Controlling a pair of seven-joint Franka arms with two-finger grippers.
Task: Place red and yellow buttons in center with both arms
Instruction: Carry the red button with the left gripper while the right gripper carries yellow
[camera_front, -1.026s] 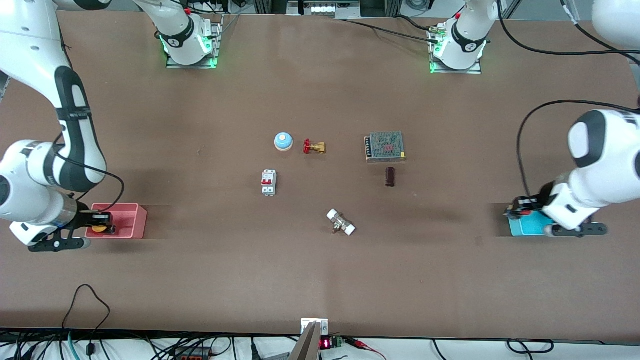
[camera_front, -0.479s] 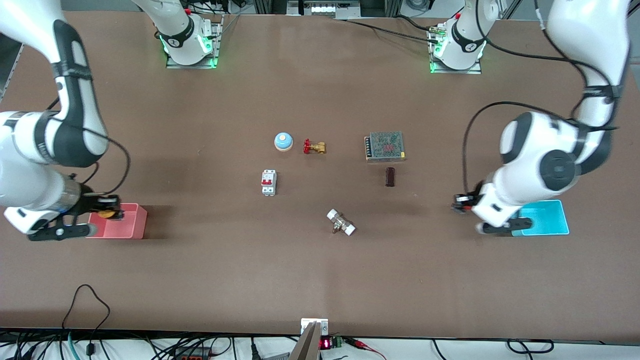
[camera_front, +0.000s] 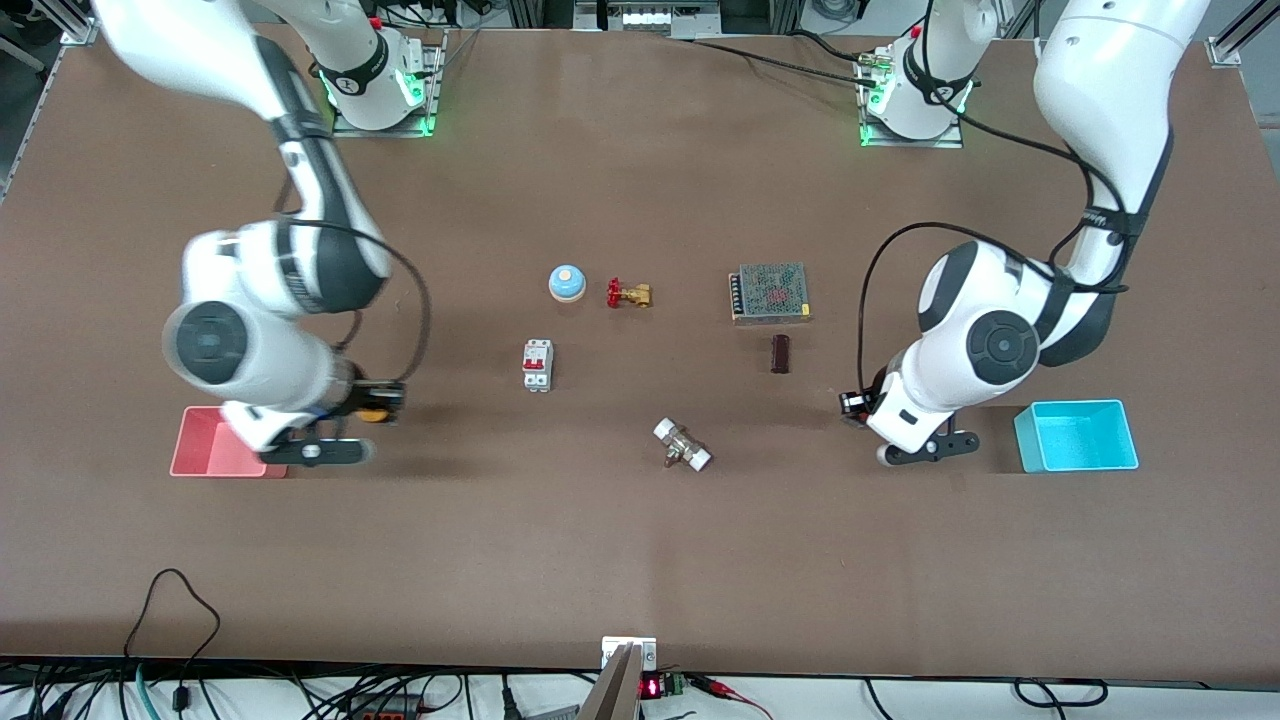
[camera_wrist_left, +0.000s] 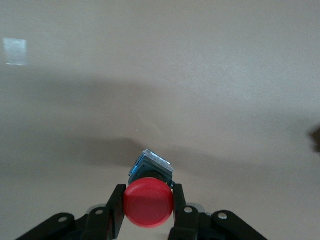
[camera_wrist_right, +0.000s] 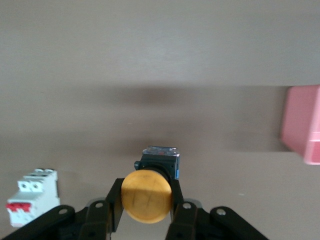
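Your brown bench (camera_front: 640, 540) carries a pink bin (camera_front: 205, 450) at the right arm's end and a cyan bin (camera_front: 1078, 437) at the left arm's end, with both arms up over the bare surface between those bins and the parts in the middle. The right pincer (camera_wrist_right: 148, 210) is clamped on the yellow button (camera_wrist_right: 147, 196), a round orange-yellow cap on a dark square body, held above the bench just beside the pink bin; the left pincer (camera_wrist_left: 148, 212) is clamped on the red button (camera_wrist_left: 148, 203), a round red cap on a bluish body, above the bench between the cyan bin and the dark cylinder (camera_front: 780, 353). From the front you see only a speck of yellow at the right pincer (camera_front: 372, 412) and a speck of red at the left one, while the wrist views show both caps squeezed between the fingers, and the right wrist view also takes in the white breaker (camera_wrist_right: 31, 201).
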